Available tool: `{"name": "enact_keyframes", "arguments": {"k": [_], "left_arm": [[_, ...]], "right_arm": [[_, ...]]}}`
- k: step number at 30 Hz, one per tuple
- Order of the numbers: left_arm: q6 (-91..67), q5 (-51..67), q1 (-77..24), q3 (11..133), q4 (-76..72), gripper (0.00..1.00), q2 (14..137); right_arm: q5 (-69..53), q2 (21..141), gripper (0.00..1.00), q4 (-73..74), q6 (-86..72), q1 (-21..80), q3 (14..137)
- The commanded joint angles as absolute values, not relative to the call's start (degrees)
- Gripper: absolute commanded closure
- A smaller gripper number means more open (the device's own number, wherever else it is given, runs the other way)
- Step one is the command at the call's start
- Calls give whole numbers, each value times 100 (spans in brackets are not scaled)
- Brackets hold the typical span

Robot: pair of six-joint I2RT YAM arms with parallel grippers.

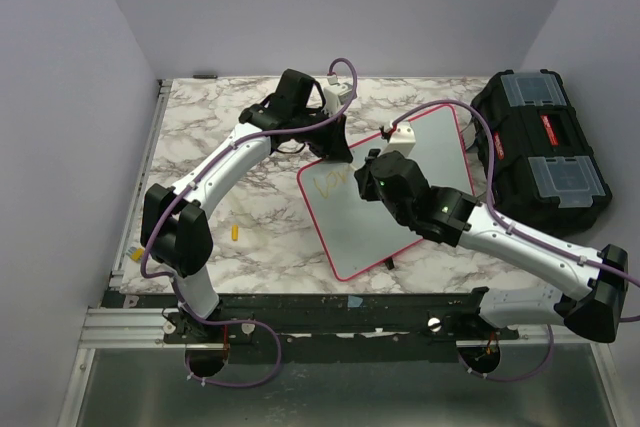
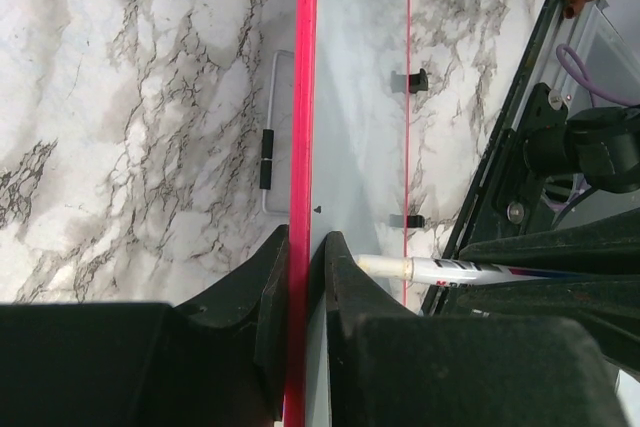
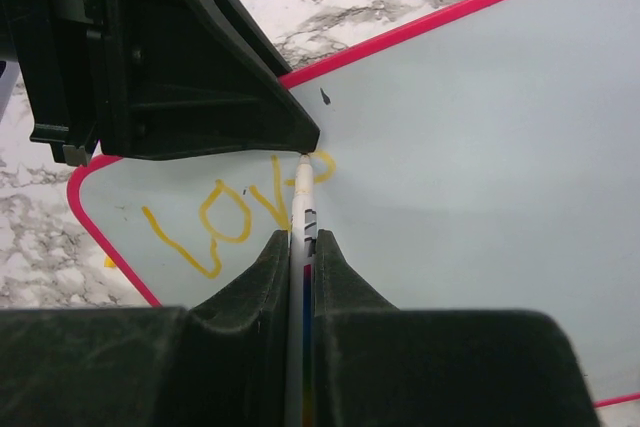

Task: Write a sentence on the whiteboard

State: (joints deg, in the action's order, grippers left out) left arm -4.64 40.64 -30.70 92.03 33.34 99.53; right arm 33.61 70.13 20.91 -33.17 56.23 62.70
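Note:
The whiteboard (image 1: 400,197), white with a pink-red rim, lies tilted on the marble table. My left gripper (image 1: 335,147) is shut on its far left rim (image 2: 300,147), one finger on each side. My right gripper (image 1: 372,179) is shut on a white marker (image 3: 304,209) whose tip touches the board. Yellow handwritten letters of the sentence (image 3: 215,222) read roughly "Lov" near the board's left corner, with a further stroke at the marker tip. The marker also shows in the left wrist view (image 2: 440,269). Two small black clips (image 2: 410,79) sit at the board's near edge.
A black toolbox (image 1: 540,152) stands at the right of the table. A small yellow marker cap (image 1: 235,233) lies on the table left of the board. A white block (image 1: 400,134) sits on my right wrist. Grey walls surround the table.

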Motion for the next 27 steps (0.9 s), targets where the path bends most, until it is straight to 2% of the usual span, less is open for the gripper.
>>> {"name": "enact_keyframes", "arguments": {"k": [1,27], "left_arm": [[-114,3914,-3137,9222,3164,100,9742],[-114,3903,-3133,9250,3183,100,9758]], "right_arm": [[2980,7077,99,2011,-3490,5590,5990],[3211,6816,99,2411,-3678,5591,5436]]}}
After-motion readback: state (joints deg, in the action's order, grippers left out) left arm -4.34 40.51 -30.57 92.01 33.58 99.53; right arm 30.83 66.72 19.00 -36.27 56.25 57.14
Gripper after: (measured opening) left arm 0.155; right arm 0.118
